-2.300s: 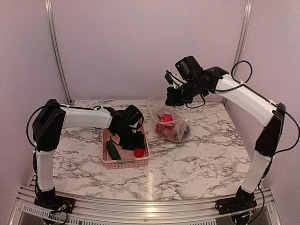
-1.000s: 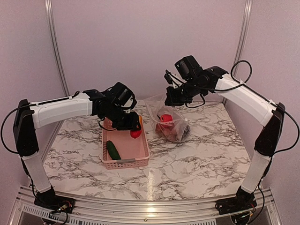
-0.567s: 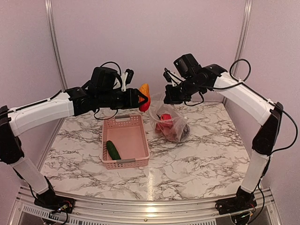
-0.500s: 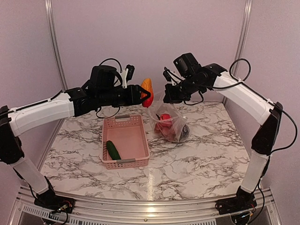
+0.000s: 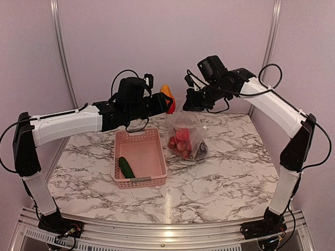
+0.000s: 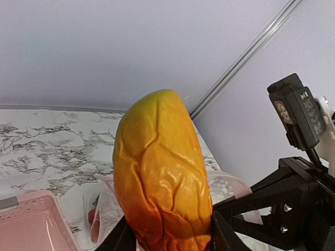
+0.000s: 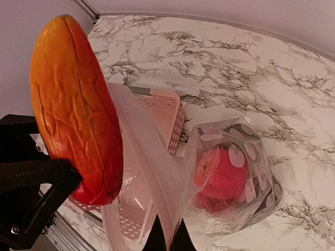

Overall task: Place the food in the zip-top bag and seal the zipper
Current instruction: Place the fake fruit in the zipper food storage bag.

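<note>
My left gripper (image 5: 166,103) is shut on an orange-red fruit (image 5: 167,98), held in the air at the mouth of the clear zip-top bag (image 5: 186,137). The fruit fills the left wrist view (image 6: 159,175) and shows at the left of the right wrist view (image 7: 73,104). My right gripper (image 5: 187,106) is shut on the bag's pale zipper strip (image 7: 146,157) and holds the mouth up. Red produce (image 7: 222,175) lies in the bag's bottom on the table. A dark green cucumber (image 5: 125,167) lies in the pink basket (image 5: 157,157).
The pink latticed basket stands left of the bag on the marble table (image 5: 235,172). Purple walls and metal frame posts (image 5: 62,57) close in the back and sides.
My left arm lifted the orange-red fruit out of the basket and carried it right to the bag's mouth. The right gripper raised the bag's mouth slightly; the bag hangs straighter.
</note>
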`<state>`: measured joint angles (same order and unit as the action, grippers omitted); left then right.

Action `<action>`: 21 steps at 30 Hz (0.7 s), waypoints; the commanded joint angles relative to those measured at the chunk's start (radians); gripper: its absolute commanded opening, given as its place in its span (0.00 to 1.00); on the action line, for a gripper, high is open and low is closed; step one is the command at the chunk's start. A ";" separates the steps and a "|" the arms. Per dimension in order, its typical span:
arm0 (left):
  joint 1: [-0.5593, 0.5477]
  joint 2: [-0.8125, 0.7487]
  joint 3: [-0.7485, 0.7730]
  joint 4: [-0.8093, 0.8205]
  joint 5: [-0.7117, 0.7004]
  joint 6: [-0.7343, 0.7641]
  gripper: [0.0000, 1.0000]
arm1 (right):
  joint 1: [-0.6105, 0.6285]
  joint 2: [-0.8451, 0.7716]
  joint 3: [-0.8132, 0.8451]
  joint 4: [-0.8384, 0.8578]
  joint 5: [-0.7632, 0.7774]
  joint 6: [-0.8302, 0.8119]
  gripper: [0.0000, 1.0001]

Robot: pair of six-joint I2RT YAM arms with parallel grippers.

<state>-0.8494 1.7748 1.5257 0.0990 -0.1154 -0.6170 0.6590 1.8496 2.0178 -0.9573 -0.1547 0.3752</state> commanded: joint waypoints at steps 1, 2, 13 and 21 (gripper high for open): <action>-0.021 0.017 0.048 -0.087 -0.207 -0.050 0.27 | -0.017 -0.008 0.035 0.043 -0.027 0.028 0.00; -0.023 0.022 0.051 -0.079 -0.206 -0.043 0.27 | -0.017 -0.005 0.033 0.046 -0.030 0.029 0.00; -0.046 0.080 0.090 -0.052 -0.131 -0.052 0.42 | -0.031 0.006 0.029 0.073 -0.048 0.043 0.00; -0.051 0.095 0.126 -0.016 -0.062 -0.026 0.69 | -0.044 0.020 0.029 0.083 -0.081 0.046 0.00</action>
<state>-0.8913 1.8442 1.5913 0.0669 -0.2115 -0.6617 0.6231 1.8519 2.0178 -0.9207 -0.2062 0.4141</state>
